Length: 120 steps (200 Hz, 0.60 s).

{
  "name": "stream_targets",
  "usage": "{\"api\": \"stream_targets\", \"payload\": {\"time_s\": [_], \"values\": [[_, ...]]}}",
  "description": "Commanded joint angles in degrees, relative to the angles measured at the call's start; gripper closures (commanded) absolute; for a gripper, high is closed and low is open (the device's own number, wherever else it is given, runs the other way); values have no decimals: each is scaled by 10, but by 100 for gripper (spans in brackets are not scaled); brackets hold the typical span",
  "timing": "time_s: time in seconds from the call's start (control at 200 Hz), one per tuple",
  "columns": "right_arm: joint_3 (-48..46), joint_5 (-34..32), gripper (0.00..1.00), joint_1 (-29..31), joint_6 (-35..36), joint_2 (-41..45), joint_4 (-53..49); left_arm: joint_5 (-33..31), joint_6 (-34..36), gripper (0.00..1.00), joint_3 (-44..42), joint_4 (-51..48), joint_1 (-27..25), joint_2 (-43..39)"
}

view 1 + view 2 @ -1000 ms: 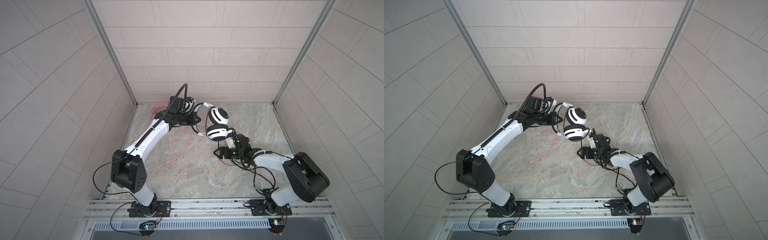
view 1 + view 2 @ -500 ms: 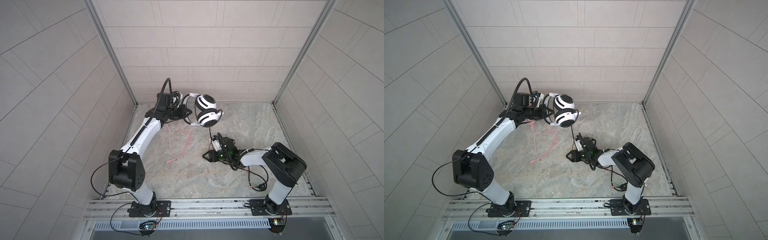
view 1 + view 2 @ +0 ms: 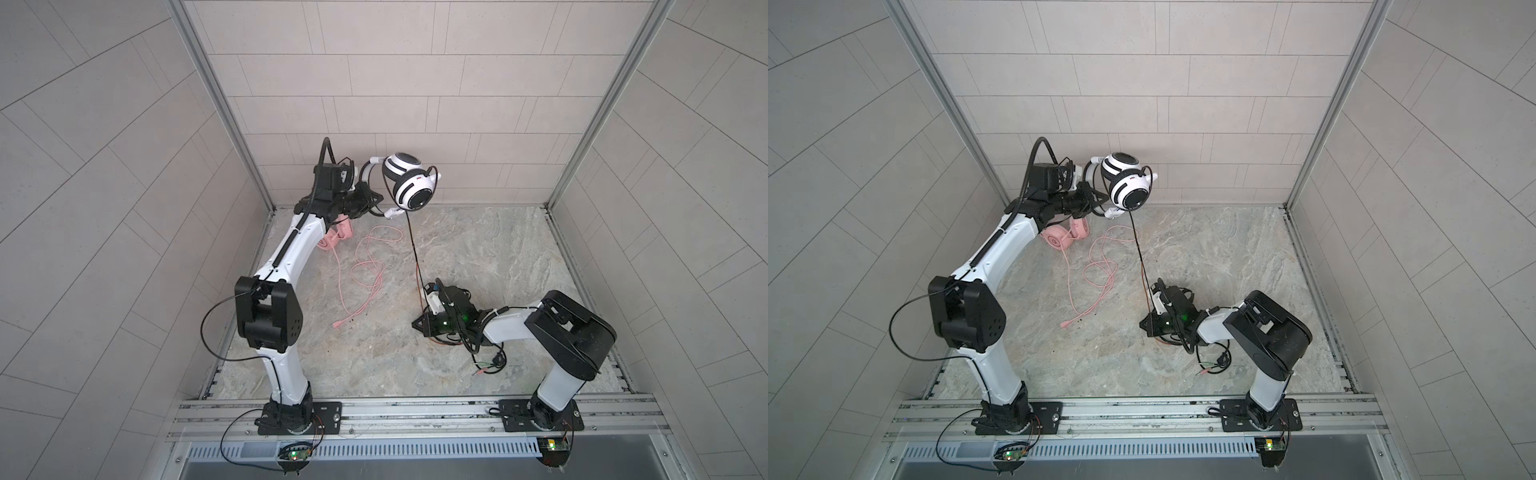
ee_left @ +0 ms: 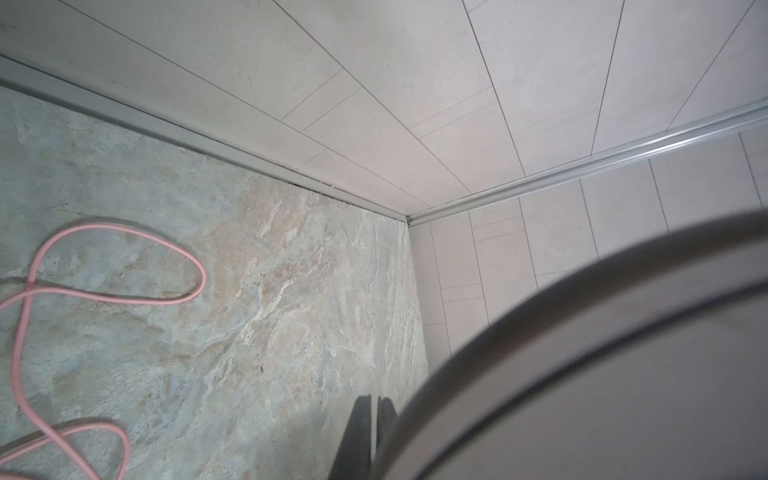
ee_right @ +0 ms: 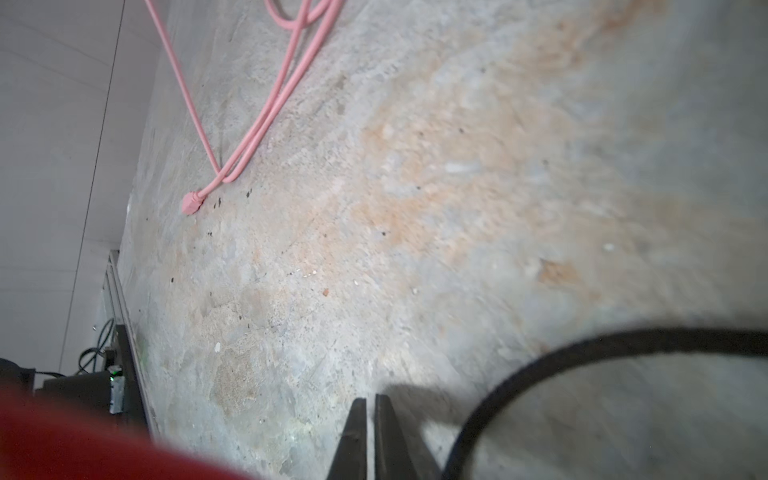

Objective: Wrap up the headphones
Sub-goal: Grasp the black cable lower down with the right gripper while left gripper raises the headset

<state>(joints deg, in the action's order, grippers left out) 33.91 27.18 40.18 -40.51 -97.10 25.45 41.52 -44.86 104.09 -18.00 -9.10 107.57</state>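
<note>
Cable-gathering stage of wrapping the white-and-black headset (image 3: 409, 187). The headset hangs above the worktop (image 3: 490, 257) at 11 o'clock in both top views, its thin headband gripped by the closed left jaws at the tip of the left arm (image 3: 291, 249). Its black cable (image 3: 413, 245) runs straight down toward 6 o'clock to the right jaws, set low over the middle of the worktop on the right arm (image 3: 511, 328). The right wrist view shows these jaws closed to a hairline gap, with a black loop (image 5: 540, 361) just beside them; whether a strand is pinched between them cannot be told. Slack cable and its plugs (image 3: 484, 368) lie at 5 o'clock, beneath that arm. The pink headset (image 3: 332, 241) rests at 10 o'clock, partly under the left arm, its pink cable (image 3: 365, 270) sprawled loose toward the centre and not yet wrapped.

Next move, as judged: secure the black cable, then lay it in turns round the headset under light tension so no loop slips.

Worktop: mottled grey-beige stone pattern with dark specks. Room: pale tiled walls (image 3: 374, 83) on three sides, and a metal rail (image 3: 415, 411) along 6 o'clock.
</note>
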Motion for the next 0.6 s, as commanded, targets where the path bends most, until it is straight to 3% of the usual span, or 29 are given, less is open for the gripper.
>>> {"api": "stream_targets", "payload": {"time_s": [0.0, 0.27, 0.595], "values": [[-5, -26, 100, 2, 11, 42, -69, 10, -51, 100, 88, 8, 11, 6], [0, -47, 100, -1, 51, 124, -190, 3, -72, 100, 223, -37, 22, 67], [-26, -43, 100, -2, 50, 223, -261, -18, -94, 100, 276, -52, 32, 88]]}}
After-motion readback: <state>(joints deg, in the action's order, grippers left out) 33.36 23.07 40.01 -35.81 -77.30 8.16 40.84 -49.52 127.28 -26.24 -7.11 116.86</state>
